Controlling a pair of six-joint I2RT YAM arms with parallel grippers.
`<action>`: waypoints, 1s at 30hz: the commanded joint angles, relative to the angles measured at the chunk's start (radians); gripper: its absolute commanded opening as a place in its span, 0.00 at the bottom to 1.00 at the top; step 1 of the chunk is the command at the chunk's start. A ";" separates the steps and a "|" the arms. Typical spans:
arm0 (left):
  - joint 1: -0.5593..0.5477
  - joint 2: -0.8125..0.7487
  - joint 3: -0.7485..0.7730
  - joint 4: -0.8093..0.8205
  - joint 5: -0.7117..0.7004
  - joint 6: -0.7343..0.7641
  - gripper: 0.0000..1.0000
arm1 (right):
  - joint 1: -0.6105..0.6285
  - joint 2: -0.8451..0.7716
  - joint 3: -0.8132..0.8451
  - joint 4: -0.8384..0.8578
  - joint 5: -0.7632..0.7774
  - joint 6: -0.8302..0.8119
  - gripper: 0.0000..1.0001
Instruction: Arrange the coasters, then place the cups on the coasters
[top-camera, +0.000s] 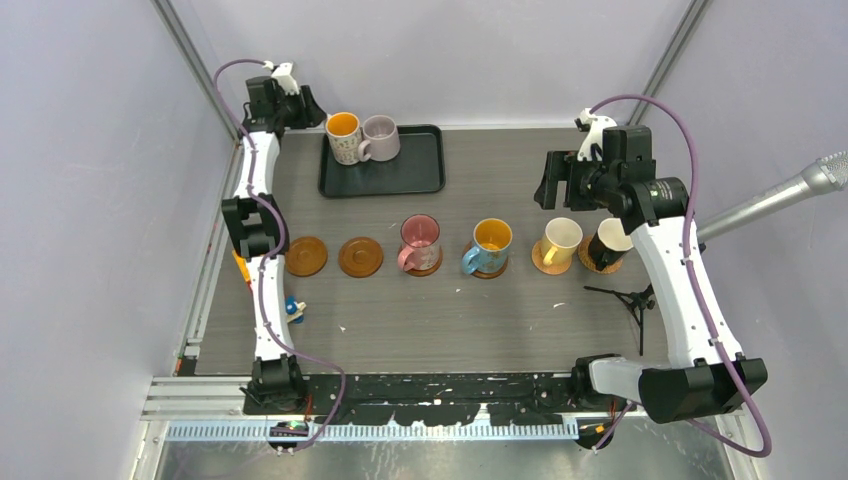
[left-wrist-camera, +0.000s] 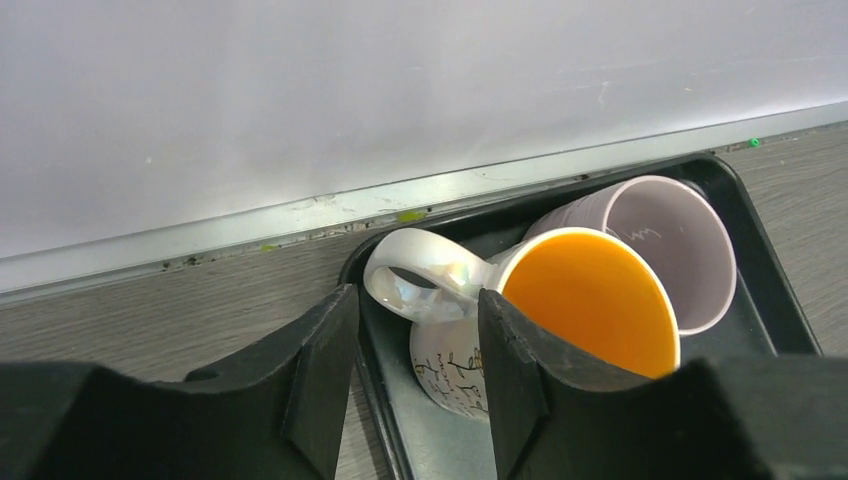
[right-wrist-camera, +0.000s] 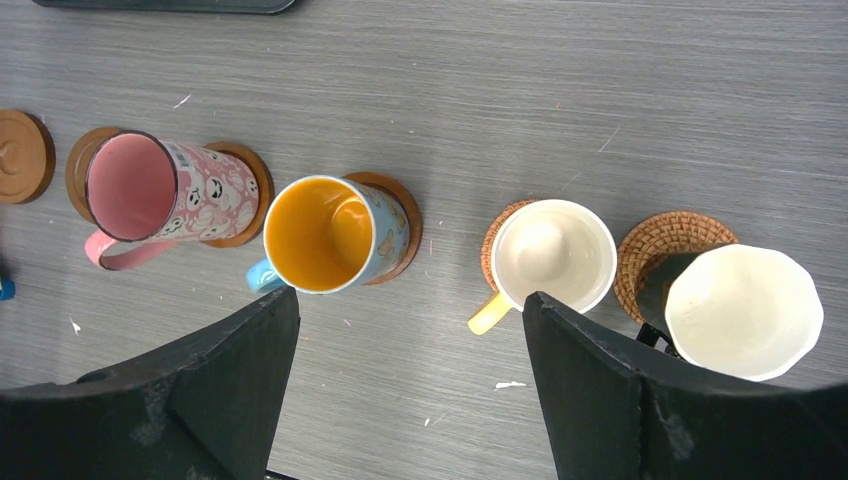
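Observation:
At the back left, the black tray (top-camera: 400, 178) holds a white cup with orange inside (top-camera: 343, 135) and a lilac cup (top-camera: 381, 138). My left gripper (top-camera: 305, 110) is closing on the white cup's (left-wrist-camera: 560, 300) handle, which sits between the fingers of the gripper (left-wrist-camera: 415, 330). The lilac cup (left-wrist-camera: 665, 250) touches it. Two bare coasters (top-camera: 307, 256) (top-camera: 360, 257) lie at the left of the row. Pink (top-camera: 419, 240), blue (top-camera: 490, 245), cream-yellow (top-camera: 560, 240) and black (top-camera: 610, 243) cups each stand on a coaster. My right gripper (top-camera: 555, 180) (right-wrist-camera: 410, 310) hovers open above the row, holding nothing.
A small black tripod (top-camera: 630, 300) stands near the right arm, and a grey microphone (top-camera: 800, 190) pokes in from the right. A small blue object (top-camera: 293, 308) lies by the left arm. The back wall runs just behind the tray (left-wrist-camera: 760, 260).

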 joint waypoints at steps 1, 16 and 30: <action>-0.007 -0.036 -0.032 0.018 0.064 -0.024 0.48 | -0.005 -0.011 0.019 0.027 -0.012 0.005 0.86; -0.090 -0.317 -0.480 0.106 0.169 0.028 0.40 | -0.012 -0.046 -0.014 0.035 -0.014 0.011 0.86; -0.185 -0.365 -0.366 -0.263 0.332 0.419 0.72 | -0.013 -0.070 -0.033 0.041 -0.028 0.023 0.86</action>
